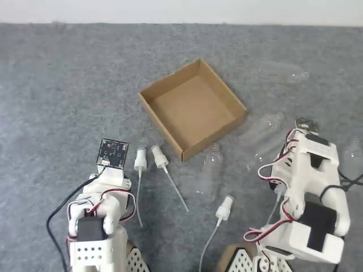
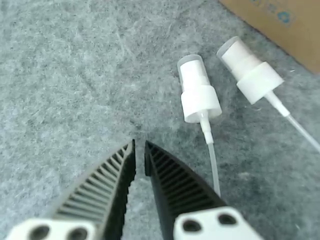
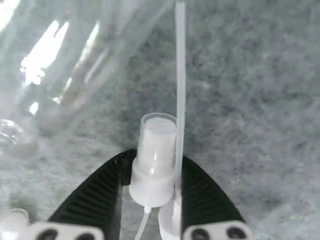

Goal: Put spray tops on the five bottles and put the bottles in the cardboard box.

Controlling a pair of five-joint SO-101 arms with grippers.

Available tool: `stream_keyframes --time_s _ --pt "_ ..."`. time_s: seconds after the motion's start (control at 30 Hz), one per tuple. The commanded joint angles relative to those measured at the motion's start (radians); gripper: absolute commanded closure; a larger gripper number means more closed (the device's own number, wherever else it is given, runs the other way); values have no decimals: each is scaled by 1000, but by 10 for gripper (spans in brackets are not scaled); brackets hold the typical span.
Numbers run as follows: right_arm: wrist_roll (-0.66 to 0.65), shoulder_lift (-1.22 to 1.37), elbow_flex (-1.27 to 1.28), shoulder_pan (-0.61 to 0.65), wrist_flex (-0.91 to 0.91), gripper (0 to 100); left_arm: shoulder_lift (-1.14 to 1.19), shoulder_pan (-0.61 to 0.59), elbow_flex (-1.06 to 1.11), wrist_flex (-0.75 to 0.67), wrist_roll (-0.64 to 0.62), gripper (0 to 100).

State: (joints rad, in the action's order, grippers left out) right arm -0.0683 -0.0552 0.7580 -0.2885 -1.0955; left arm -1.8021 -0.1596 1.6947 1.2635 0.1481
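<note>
My left gripper [image 2: 139, 146] is shut and holds nothing, hovering over grey carpet just short of two white spray tops [image 2: 199, 91] [image 2: 248, 70] that lie side by side, tubes trailing. In the high view these tops [image 1: 140, 159] [image 1: 159, 156] lie near the cardboard box [image 1: 228, 122], which has nothing in it. My right gripper [image 3: 155, 161] is closing on a white spray top [image 3: 152, 145]; a thin tube [image 3: 180, 75] runs alongside it. A clear bottle [image 3: 70, 60] lies close ahead of it. A third loose top [image 1: 225, 208] lies between the arms.
Clear bottles lie on the carpet: one by the box's near corner [image 1: 211, 168], one right of the box [image 1: 267, 122], one at the back right [image 1: 283, 74], one at the right edge [image 1: 353, 151]. The left arm [image 1: 93, 226] and right arm [image 1: 309, 192] stand at the front.
</note>
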Motion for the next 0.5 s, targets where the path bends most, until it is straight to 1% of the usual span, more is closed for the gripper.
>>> stream_keyframes --time_s 0.0,0.1,0.47 --pt "-32 5 -115 7 33 992 -20 -5 -10 0 8 973" --pt "-32 13 -199 7 5 992 -20 -5 -10 0 8 973" --pt "-31 2 -535 28 -245 992 -20 -5 -10 0 8 973"
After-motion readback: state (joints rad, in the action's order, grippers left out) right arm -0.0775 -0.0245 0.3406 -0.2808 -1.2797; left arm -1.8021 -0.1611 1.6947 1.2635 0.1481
